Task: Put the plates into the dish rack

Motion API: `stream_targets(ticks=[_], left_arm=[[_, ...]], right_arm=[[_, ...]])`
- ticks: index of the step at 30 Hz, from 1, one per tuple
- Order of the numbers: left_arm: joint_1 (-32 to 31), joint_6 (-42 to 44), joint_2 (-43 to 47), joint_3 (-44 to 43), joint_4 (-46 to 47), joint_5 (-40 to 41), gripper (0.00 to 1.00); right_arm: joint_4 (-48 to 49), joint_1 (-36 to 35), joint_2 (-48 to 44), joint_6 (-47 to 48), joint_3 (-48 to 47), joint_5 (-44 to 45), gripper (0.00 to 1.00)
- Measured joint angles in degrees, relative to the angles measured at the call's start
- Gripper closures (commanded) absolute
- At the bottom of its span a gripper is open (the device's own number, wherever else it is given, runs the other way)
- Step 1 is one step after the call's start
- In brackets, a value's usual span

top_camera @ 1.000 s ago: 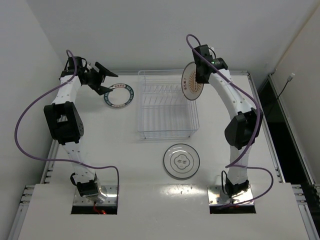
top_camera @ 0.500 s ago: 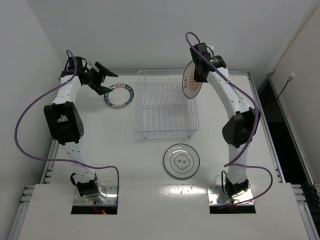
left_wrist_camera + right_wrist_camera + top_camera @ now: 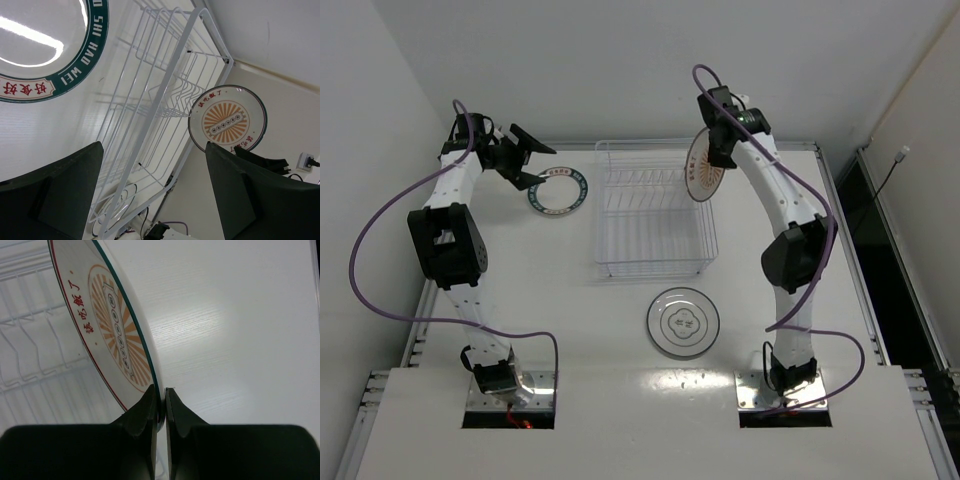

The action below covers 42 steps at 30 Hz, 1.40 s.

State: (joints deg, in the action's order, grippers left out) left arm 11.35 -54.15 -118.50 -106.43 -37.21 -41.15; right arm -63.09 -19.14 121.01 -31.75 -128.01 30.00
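Note:
My right gripper (image 3: 718, 150) is shut on the rim of the white plate with the orange centre (image 3: 702, 167), holding it on edge above the far right corner of the wire dish rack (image 3: 655, 262). The right wrist view shows this plate (image 3: 107, 320) pinched between the gripper (image 3: 161, 400). The teal-rimmed plate (image 3: 558, 190) lies flat left of the rack. My left gripper (image 3: 527, 157) is open and empty well above its far left edge. The pale grey plate (image 3: 683, 322) lies flat in front of the rack. The left wrist view shows the teal plate (image 3: 55, 75), the rack (image 3: 165, 90) and the orange plate (image 3: 227, 120).
The table's back wall runs just behind the rack. A dark gap and a cable (image 3: 885, 180) lie beyond the table's right edge. Purple cables loop beside both arms.
My right gripper with the orange plate has barely moved and is still over the rack's far right corner. The left arm has not moved.

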Motion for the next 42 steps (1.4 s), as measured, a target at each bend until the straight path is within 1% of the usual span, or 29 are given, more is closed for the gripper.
stream_targets(ticks=[8,14,42], left_arm=[[0.0,0.0,0.0,0.0,0.0,0.0,0.19],[0.0,-0.15,0.0,0.0,0.0,0.0,0.19],[0.0,-0.37,0.0,0.02,0.0,0.0,0.19]], right_arm=[[-1.79,-0.2,1.64,-1.11,-2.62,0.44,1.0],[-1.2,-0.22,0.87,-1.84,-1.16,1.05,1.0],[-0.15,-2.27,2.01,-0.76,-2.43,4.59,1.0]])
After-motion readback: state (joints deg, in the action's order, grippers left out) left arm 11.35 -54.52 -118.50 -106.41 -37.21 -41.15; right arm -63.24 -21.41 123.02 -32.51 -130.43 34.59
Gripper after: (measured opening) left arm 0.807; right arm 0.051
